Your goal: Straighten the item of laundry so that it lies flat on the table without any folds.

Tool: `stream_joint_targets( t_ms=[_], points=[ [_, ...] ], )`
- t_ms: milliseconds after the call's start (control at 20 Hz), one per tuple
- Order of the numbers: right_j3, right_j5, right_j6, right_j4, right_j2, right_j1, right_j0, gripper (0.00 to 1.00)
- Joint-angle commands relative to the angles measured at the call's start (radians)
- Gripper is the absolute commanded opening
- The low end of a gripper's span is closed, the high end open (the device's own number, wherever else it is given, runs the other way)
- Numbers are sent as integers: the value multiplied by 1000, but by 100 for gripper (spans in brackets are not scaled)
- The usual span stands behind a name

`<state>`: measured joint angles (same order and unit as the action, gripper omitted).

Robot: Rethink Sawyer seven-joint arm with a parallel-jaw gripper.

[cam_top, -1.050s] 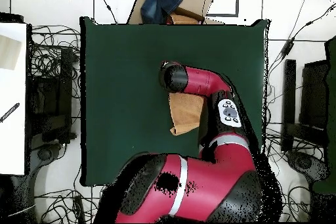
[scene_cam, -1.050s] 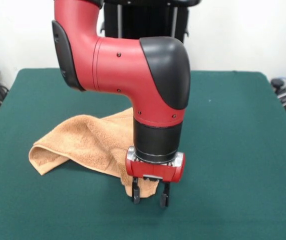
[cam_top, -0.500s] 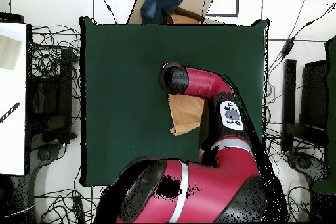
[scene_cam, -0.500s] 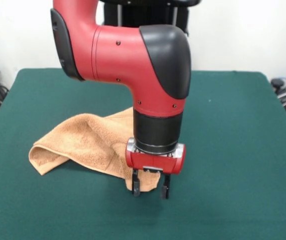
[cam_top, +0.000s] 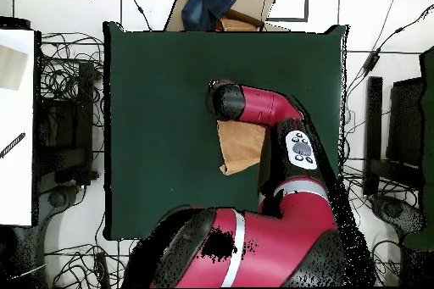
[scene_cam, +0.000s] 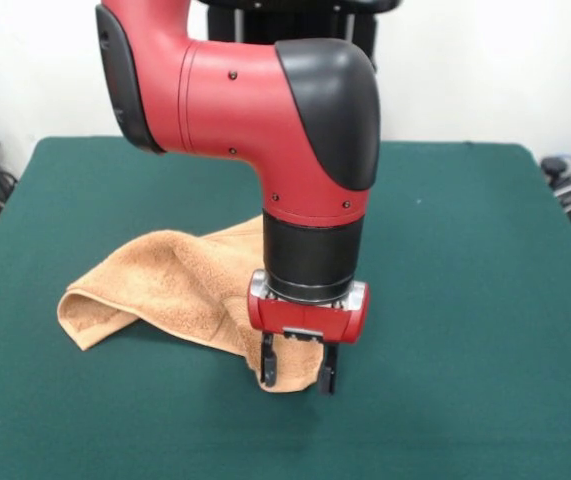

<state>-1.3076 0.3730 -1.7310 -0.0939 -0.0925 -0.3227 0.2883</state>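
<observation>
My jaws (scene_cam: 299,374) stood apart, two black fingers (scene_cam: 267,366) pointing straight down with a gap between them. They were low over the near corner of the towel (scene_cam: 180,283). From the front I saw peach cloth in the gap and behind the finger on the picture's left, but I could not tell whether either finger touched it or whether the tips had reached the counter (scene_cam: 465,300). Nothing was clamped that I could see.

I counted one towel, one arm (scene_cam: 255,100) and one counter. The towel was not flat. From the front it lay as a crumpled band running from the jaws up and off to the picture's left, with a thick rolled fold at its far left end and a raised ridge along its upper edge. Its narrow near corner sat right under the jaws, and the bulk of the cloth lay to their left and behind the red wrist housing (scene_cam: 307,314). The part behind the wrist was hidden from me.

Looking straight down, the arm covered the jaws entirely. There the towel (cam_top: 240,146) showed as a roughly four-sided patch just below the arm's black elbow cap (cam_top: 225,101), with its right edge tucked under the red link. It lay near the middle of the green counter (cam_top: 161,91), somewhat toward the right half in that picture, well clear of every edge.

Off the counter's far edge in the overhead picture I saw a cardboard box (cam_top: 246,2) with a dark blue cloth (cam_top: 208,2) on it.
</observation>
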Motion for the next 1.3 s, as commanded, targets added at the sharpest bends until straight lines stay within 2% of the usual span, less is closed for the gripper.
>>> stream_joint_targets(
  t_ms=[50, 300, 1300],
  points=[
    [-73, 120, -11, -23, -76, 28, 6, 100],
    [-85, 26, -37, -41, -73, 45, -4, 100],
    [-129, -14, -48, -46, -76, 6, 0, 100]
  ],
)
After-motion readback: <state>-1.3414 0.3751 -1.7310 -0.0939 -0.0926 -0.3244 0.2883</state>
